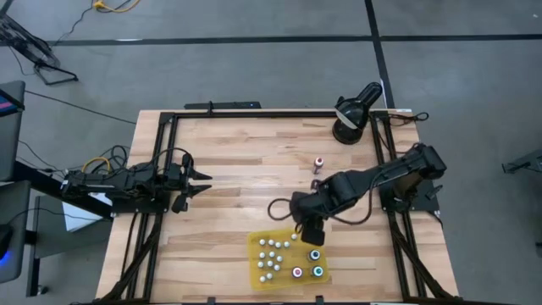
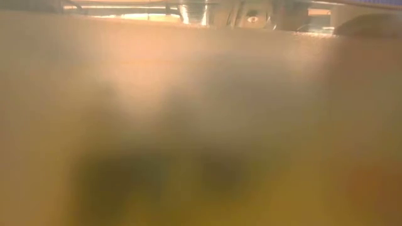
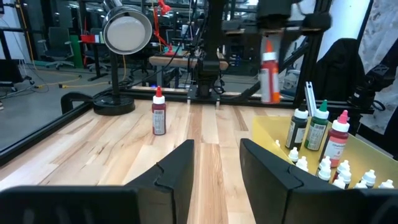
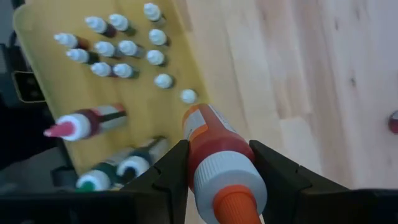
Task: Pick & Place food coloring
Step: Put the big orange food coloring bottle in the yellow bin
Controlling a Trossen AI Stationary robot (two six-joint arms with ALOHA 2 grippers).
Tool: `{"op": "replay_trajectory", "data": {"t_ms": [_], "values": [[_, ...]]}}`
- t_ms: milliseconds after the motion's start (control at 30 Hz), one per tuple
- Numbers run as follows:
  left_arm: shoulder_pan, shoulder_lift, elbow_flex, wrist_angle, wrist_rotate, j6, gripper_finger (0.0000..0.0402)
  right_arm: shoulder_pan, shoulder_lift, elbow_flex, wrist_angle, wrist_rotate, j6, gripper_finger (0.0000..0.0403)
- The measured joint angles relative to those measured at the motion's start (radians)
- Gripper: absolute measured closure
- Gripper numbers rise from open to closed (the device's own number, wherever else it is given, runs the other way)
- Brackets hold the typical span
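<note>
My right gripper is shut on an orange food coloring bottle with a white collar and an orange tip. It hangs above the back edge of the flat yellow tray. On the tray stand several tiny white-capped bottles and three bigger ones with teal, pink and green caps. One red bottle stands on its base on the bare wood, farther back. My left gripper waits open at the table's left side, holding nothing. My right gripper pinches the orange bottle's upper body, just under the white collar, between its two fingers. The fingers come steeply from above. The bottle hangs upright with its cap up and its body below the fingers, lifted clear of tray and table.
A black lamp stands at the table's far right corner. A black frame runs round the tabletop. Bare wood lies between the tray and the left gripper. The low view is filled by a blurred yellow surface.
</note>
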Motion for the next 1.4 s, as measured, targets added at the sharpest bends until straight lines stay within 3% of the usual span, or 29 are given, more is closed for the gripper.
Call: {"op": "replay_trajectory", "data": {"t_ms": [367,600,1400], "values": [[0.000,0.000,0.000,0.000,0.000,0.000,0.0281,0.104,0.171,0.245,-0.076,-0.001,0.072,0.0270],[0.000,0.000,0.000,0.000,0.000,0.000,0.0281,0.148,0.259,0.329,-0.097,-0.012,0.064,0.0270],[0.000,0.000,0.000,0.000,0.000,0.000,0.0281,0.184,0.421,0.337,-0.071,-0.024,0.121,0.0270]]}}
